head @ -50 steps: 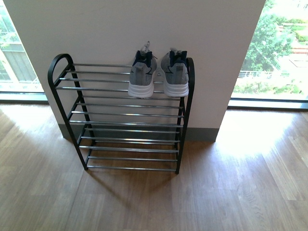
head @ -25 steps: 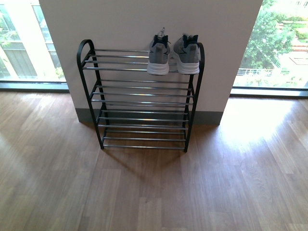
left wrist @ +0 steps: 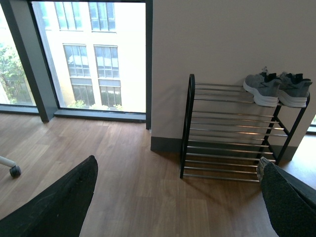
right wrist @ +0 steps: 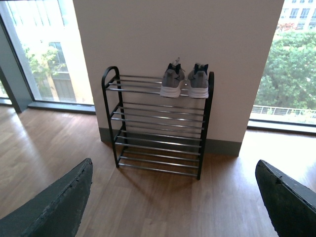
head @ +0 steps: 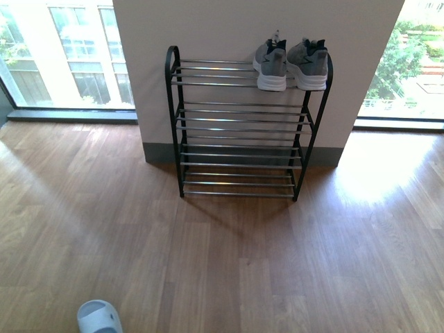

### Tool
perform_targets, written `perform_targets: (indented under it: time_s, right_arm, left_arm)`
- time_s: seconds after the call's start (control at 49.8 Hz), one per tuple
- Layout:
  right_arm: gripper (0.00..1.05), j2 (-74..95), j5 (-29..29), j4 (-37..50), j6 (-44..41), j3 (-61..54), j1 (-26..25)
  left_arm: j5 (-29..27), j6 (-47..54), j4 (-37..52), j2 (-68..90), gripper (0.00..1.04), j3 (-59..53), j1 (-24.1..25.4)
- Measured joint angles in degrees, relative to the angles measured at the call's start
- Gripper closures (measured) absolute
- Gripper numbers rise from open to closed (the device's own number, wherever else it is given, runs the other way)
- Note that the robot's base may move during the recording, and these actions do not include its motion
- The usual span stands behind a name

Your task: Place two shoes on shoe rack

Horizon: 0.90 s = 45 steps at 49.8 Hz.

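Sitting on the shoe rack's (head: 173, 104) top tier, right end: grey sneakers (head: 290, 64), so placing looks done. The view has drawn back since a second ago, and one pale blue slide (head: 98, 318) now shows on the floor. Left gripper (left wrist: 177, 163), right gripper (right wrist: 173, 164): both spread, empty.

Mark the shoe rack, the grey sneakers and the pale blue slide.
shoe rack (head: 239, 121), front view, second-tier bars.
grey sneakers (head: 309, 66), front view, upper of the sneaker at the rack's end.
pale blue slide (head: 97, 318), front view, its upper.
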Motion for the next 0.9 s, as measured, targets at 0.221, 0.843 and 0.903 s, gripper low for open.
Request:
perform_targets:
  time_s: [0.221, 0.843, 0.903]
  right_arm:
    - [0.09, 0.0, 0.0, -0.1, 0.0, 0.0, 0.0]
    - [0.09, 0.0, -0.2, -0.1, 0.0, 0.0, 0.0]
    - [0.09, 0.0, -0.2, -0.1, 0.0, 0.0, 0.0]
  left_arm:
    - [0.0, 0.0, 0.0, 0.0, 0.09, 0.0, 0.0]
    - [-0.1, 0.0, 0.0, 0.0, 0.09, 0.0, 0.0]
    - [0.0, 0.0, 0.0, 0.0, 0.09, 0.0, 0.0]
